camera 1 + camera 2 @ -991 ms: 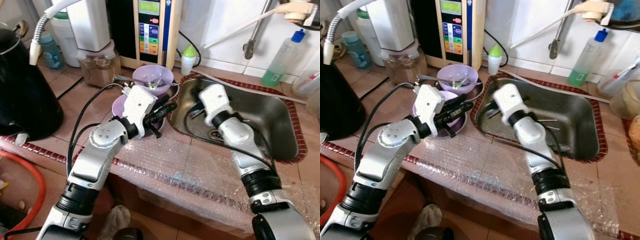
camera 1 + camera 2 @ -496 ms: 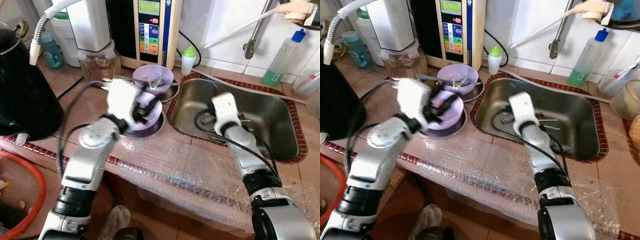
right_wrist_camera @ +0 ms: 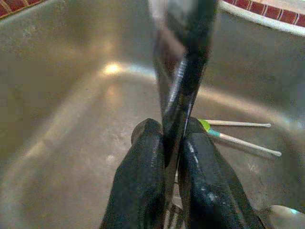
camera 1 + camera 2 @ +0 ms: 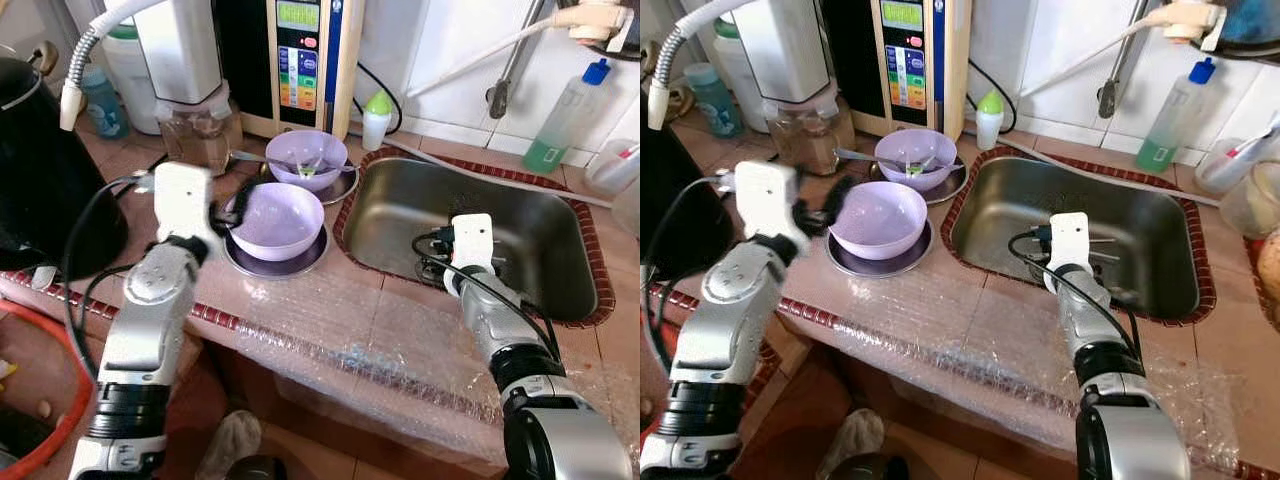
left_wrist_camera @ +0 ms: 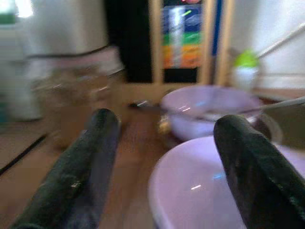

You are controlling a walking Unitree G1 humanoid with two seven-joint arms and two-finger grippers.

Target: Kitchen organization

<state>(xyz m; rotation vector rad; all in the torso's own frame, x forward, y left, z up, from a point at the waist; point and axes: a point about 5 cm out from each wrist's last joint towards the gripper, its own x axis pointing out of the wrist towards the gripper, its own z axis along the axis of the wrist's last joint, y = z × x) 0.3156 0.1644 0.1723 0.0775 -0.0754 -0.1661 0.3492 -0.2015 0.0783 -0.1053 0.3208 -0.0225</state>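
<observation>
A purple bowl point(image 4: 277, 215) sits upright on a metal plate point(image 4: 275, 264) on the tiled counter. Just to its left my left gripper point(image 4: 226, 213) is open, its fingers point(image 5: 90, 157) apart and holding nothing. Behind it stands a second purple bowl point(image 4: 306, 157) with utensils in it. My right gripper point(image 3: 172, 143) is down in the steel sink point(image 4: 540, 225), shut on a dark shiny metal utensil point(image 3: 183, 71) that stands up between the fingers. More utensils point(image 3: 238, 138) with white and green handles lie on the sink floor.
A black kettle point(image 4: 50, 180) stands at the left. A glass jar point(image 4: 195, 135), a water purifier point(image 4: 300, 60) and a small green-capped bottle point(image 4: 376, 118) line the back. A green soap bottle point(image 4: 565, 115) is behind the sink. Bubble wrap point(image 4: 380, 340) covers the counter front.
My left gripper let go of the purple bowl and drew back to the left; the bowl now rests on the plate. My right arm moved lower and rightward in the sink.
</observation>
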